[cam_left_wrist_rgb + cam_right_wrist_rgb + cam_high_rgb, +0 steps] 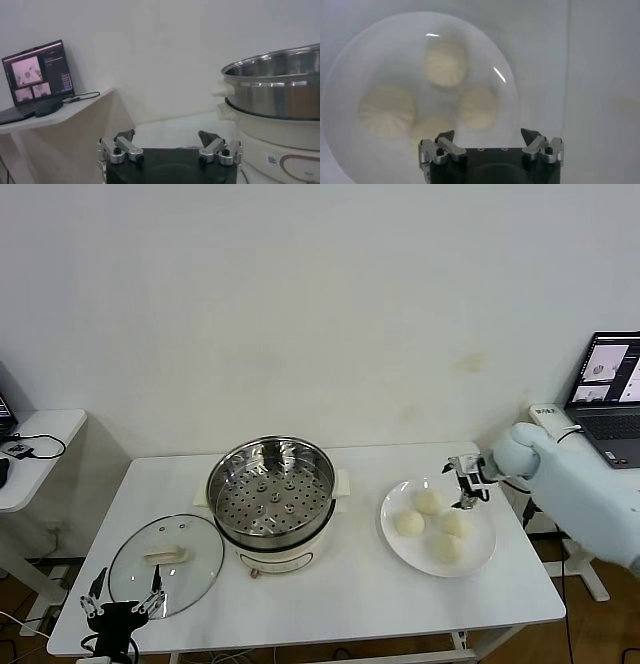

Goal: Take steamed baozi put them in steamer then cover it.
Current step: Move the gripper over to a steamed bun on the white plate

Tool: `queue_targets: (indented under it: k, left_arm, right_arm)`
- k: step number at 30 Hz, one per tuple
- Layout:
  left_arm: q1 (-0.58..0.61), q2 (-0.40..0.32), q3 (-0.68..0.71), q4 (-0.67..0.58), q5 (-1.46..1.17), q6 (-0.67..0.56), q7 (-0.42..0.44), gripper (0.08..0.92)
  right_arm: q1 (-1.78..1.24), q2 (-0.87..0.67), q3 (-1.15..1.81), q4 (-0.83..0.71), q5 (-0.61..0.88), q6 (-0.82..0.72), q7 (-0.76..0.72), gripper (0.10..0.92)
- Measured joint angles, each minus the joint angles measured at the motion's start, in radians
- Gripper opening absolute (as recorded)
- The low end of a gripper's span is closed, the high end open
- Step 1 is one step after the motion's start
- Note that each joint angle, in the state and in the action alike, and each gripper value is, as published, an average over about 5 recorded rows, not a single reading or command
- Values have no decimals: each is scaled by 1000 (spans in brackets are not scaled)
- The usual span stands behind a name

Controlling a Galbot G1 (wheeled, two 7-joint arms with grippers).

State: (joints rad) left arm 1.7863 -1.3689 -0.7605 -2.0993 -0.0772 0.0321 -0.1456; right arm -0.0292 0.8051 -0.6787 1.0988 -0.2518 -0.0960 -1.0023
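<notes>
- White wall behind, and in front of us a white table [330, 604] that carries everything for the job; a laptop [608, 398] sits on a side stand off to our right.
- We judge the task has barely begun: all four steamed baozi [432, 526] lie together on a flat white plate [392, 536] on the right part of the table, none of them lifted.
- We see the steamer [271, 502] standing in the middle of the table, between the plate and the lid, its perforated tray bare, with no bun inside.
- We find the cover [166, 564] lying flat on the table just beside the steamer on our left side, handle up, so the covering step is not yet done.
- Our right gripper [467, 483] hangs over the far edge of the plate, close above the buns, with its jaws spread wide and nothing between them; its wrist view looks straight down on the plate and the buns below the parted fingers [443, 138].
- Our left gripper [122, 605] is held raised at the near left edge of the table, at the near rim of the cover, its jaws likewise spread and empty; from its wrist view we see the steamer's side a little way off.
- What is left, as we reckon it: each of the four buns must be picked from the plate and set on the tray, and then the cover must be raised and seated on the pot.
- We expect the right arm is lined up for the first pick, since it alone is over the buns, while the left waits near the lid.
</notes>
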Motion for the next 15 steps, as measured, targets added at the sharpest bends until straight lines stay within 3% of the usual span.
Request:
queue_targets:
  k: [15]
  left_arm:
    - [3,1,-4,6,2,-3,0,823]
  right_arm:
    - [-6,113,-35,-144,-33,23,11,823]
